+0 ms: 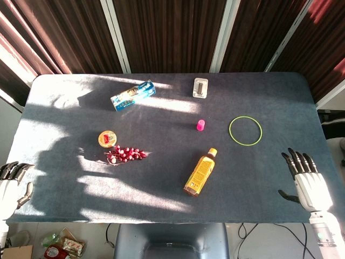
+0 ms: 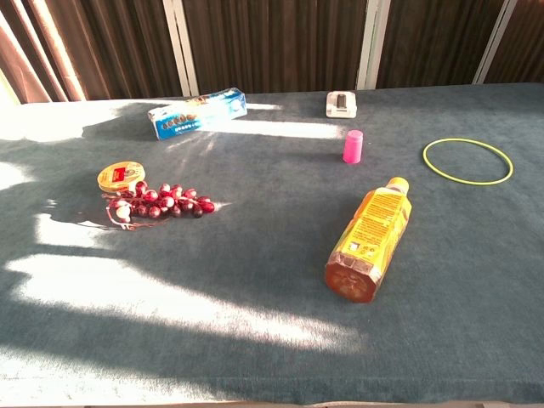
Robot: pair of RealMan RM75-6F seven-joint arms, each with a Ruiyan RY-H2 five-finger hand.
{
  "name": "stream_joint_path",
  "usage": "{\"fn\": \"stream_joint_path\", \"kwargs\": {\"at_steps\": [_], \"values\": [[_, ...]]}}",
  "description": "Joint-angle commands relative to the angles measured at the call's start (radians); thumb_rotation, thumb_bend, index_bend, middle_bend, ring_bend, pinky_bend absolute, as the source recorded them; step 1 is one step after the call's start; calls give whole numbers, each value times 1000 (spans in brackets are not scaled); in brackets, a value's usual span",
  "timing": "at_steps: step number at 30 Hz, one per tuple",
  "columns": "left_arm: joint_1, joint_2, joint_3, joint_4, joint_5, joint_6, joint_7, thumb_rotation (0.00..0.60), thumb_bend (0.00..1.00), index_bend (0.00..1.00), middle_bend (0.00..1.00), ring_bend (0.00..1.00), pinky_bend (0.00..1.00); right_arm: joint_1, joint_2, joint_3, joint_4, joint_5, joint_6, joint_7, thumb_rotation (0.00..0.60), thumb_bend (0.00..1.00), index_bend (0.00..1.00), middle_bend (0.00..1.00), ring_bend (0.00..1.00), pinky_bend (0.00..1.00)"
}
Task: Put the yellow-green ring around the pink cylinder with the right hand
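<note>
A: Start at the left. What's there?

B: The left hand (image 1: 11, 186) hovers at the table's (image 1: 64, 205) left edge, fingers curled in, holding nothing. Next come a round tin (image 1: 108, 139) and, touching it, a bunch of red grapes (image 1: 125, 155). Behind them lies a blue box (image 1: 132, 95) on its side.

A: And the middle?

B: An orange bottle (image 1: 201, 172) lies on its side, cap pointing away, in front of the pink cylinder (image 1: 200, 125), which stands upright. A small grey block (image 1: 200, 87) rests near the far edge.

A: The ring?

B: The yellow-green ring (image 1: 245, 130) lies flat, right of the cylinder, well apart from it, bare cloth between them.

A: The right hand?

B: The right hand (image 1: 306, 181) hovers near the front right corner, fingers apart and straight, empty, with open cloth up to the ring
</note>
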Motion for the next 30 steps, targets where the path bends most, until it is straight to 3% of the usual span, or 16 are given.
{"fn": "stream_joint_path", "kwargs": {"at_steps": [1,7,10,12,13,17,20,26,30], "values": [[-1,6,3,-11,-7,-11,-3,600,494,280,251,159,182,3,2,-2,2,-4,-3,0,600,130,110,0,73,152],[-10,8,6,-8,3,-24,-18,600,493,281,251,159,182,12,5,-9,10,-31,-3,43,600,130,107,0,77,152],[-16,9,8,-3,6,-36,-40,600,495,281,251,159,182,13,2,-14,25,-54,9,76,600,130,105,19,142,152],[-19,13,8,-5,3,-45,-49,600,495,281,251,159,182,13,-3,-13,38,-65,22,80,600,130,111,112,234,188],[-20,14,7,-6,2,-46,-54,600,495,281,251,159,182,14,-10,-8,50,-70,34,76,600,131,124,192,317,261],[-24,17,11,-4,11,-50,-68,600,497,281,251,159,183,27,-17,16,67,-59,39,82,600,133,283,488,686,768],[-27,14,8,-2,8,-52,-71,600,495,281,251,159,183,67,9,22,102,-84,2,137,600,161,447,678,859,967],[-33,13,8,-3,3,-65,-72,600,493,281,251,159,184,146,14,38,190,-57,-120,207,600,319,545,807,982,1000],[-36,11,8,-6,1,-69,-69,600,493,281,251,159,185,195,-8,49,254,-10,-217,265,600,364,551,825,998,1000]]}}
